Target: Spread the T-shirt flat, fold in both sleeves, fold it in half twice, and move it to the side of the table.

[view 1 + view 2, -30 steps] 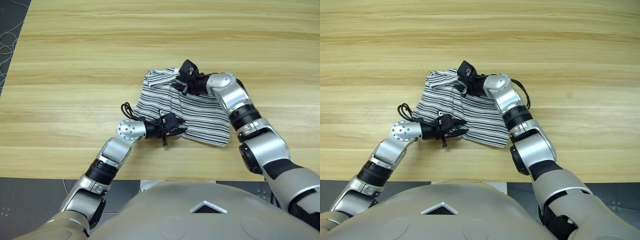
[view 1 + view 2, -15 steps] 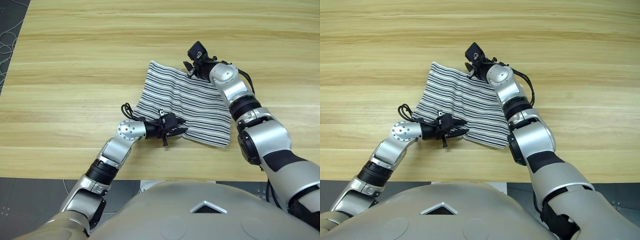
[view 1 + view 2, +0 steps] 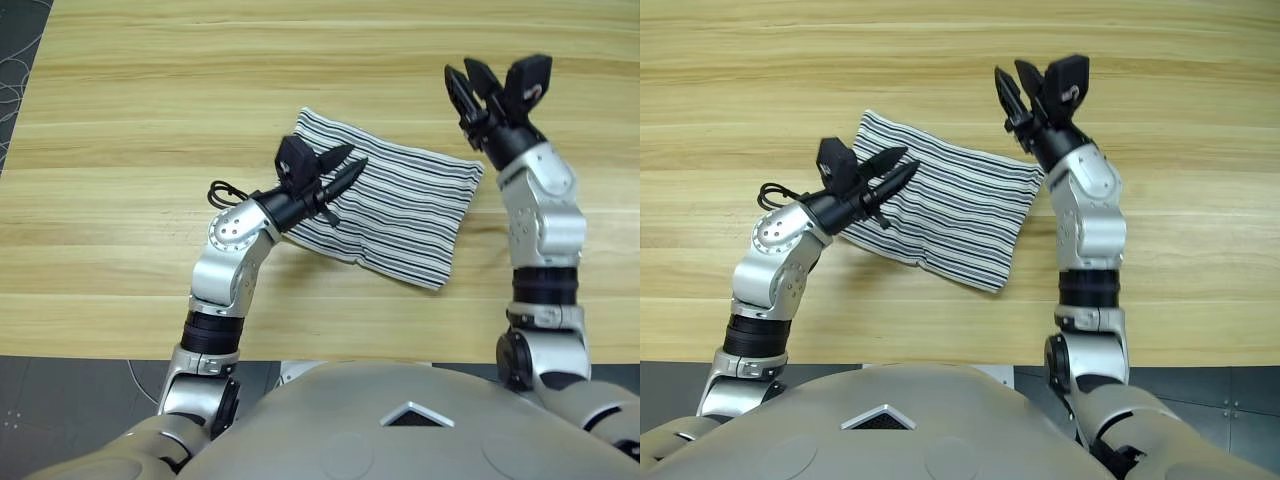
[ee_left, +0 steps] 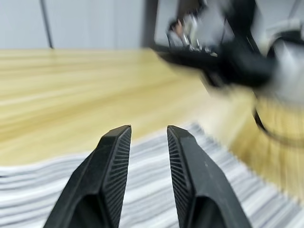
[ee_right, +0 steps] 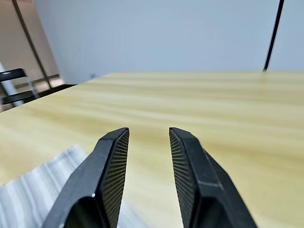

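Pale wooden table fills my view, and the striped T-shirt lies near its middle, folded into a rough rectangle. My left gripper hovers over the T-shirt's left part. My right gripper is raised just beyond its far right corner. Both have their fingers parted and hold nothing. I judge the cloth light, soft and limp, with layers likely to slide apart, so I'd pinch through every layer at an edge. My left arm covers the near left corner, and I can't count the folds.
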{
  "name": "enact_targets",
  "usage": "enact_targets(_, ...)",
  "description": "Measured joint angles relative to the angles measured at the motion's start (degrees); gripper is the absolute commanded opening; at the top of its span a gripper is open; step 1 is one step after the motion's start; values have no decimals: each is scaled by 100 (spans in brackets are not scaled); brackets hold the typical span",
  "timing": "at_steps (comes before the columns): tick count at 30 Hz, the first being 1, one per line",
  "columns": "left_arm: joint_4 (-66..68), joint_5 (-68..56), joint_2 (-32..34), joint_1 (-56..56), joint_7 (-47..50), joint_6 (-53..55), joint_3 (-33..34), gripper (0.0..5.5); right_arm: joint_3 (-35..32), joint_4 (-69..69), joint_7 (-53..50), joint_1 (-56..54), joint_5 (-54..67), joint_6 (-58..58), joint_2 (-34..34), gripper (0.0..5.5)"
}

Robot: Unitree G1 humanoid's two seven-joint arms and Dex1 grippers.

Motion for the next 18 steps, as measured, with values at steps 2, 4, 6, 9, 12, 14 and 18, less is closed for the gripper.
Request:
enact_targets(2,-112,-254,-63,-201,160,207,213,140,285,-914,219,1014,765,1199,-185,157)
enact_targets(4,-76,-231,-56,-259,180,222,205,140,294,-1498,294,1522,1514,2154,-338,157)
enact_targets(6,130,-108,-30,-389,239,219,207,140,428,-1873,473,1870,1940,2851,-681,157)
enact_targets(9,420,-22,-50,-603,328,165,256,140,717,-1626,553,2010,1687,3083,-1287,157)
enact_targets(12,559,26,-80,-715,334,70,323,140,1106,-1286,569,1591,1010,2476,-1663,157)
enact_targets(14,590,53,-109,-719,333,11,325,140,1308,-937,581,1308,473,1817,-1963,157)
enact_targets(18,595,58,-196,-719,333,-76,334,140,1509,-219,728,860,-290,793,-2497,157)
